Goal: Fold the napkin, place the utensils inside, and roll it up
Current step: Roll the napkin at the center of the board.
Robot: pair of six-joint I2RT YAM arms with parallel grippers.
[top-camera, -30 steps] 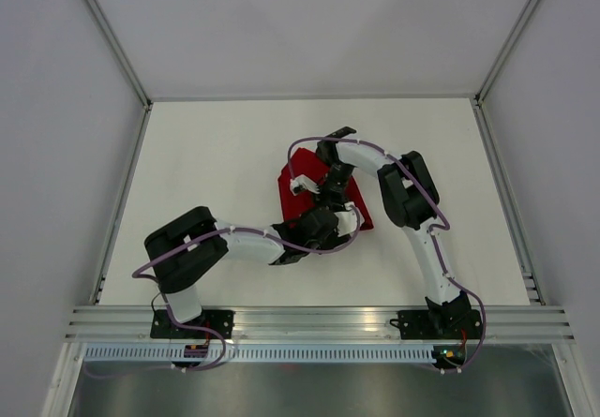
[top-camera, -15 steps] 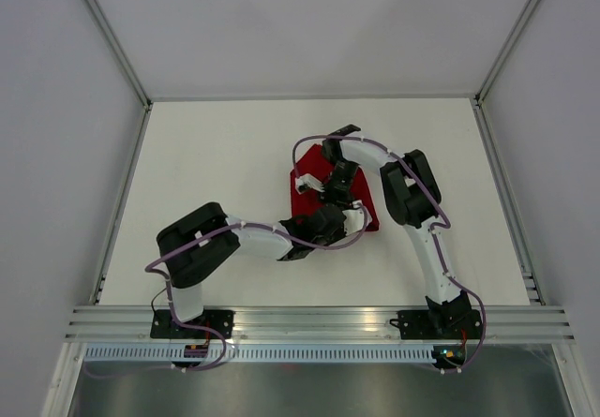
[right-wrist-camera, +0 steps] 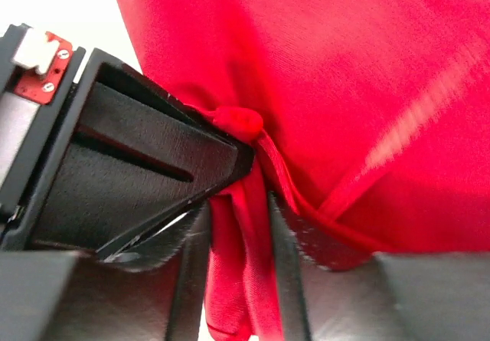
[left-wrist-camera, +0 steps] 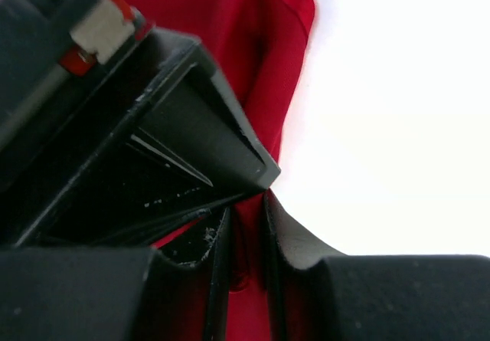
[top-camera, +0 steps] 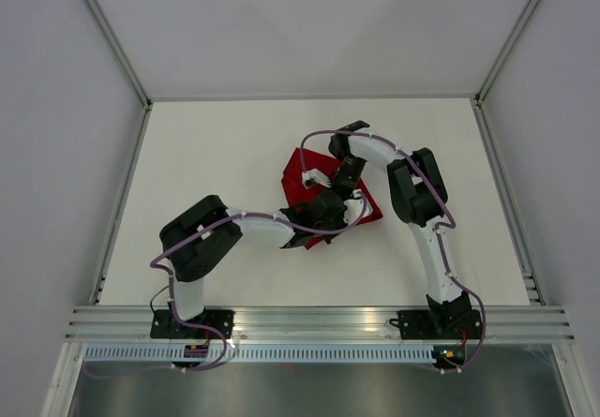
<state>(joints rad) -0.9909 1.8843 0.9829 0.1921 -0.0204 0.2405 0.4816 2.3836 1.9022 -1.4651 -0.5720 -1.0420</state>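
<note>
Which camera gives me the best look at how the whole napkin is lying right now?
Top external: it shows the napkin spread crumpled on the table, partly covered by the left hand and right hand. Each wrist view shows only a close fold of red cloth pinched in that hand's grip.

Between the fingers (right-wrist-camera: 153, 165) of my right gripper (right-wrist-camera: 239, 226) I see the napkin (right-wrist-camera: 367, 88): thin red cloth, smooth with a soft sheen, creased into ridges where it is pinched. The fingers look like matt black plastic, faintly ribbed and scuffed along the edges. On my left gripper (left-wrist-camera: 249, 234) the same black plastic shows pale scratches and dust specks, with red fabric squeezed between the tips. Right of those fingers, the table (left-wrist-camera: 398, 111) reads smooth, matt white. From above, the arm shells (top-camera: 264, 230) look like glossy white plastic and the rails (top-camera: 319, 319) like brushed metal.
</note>
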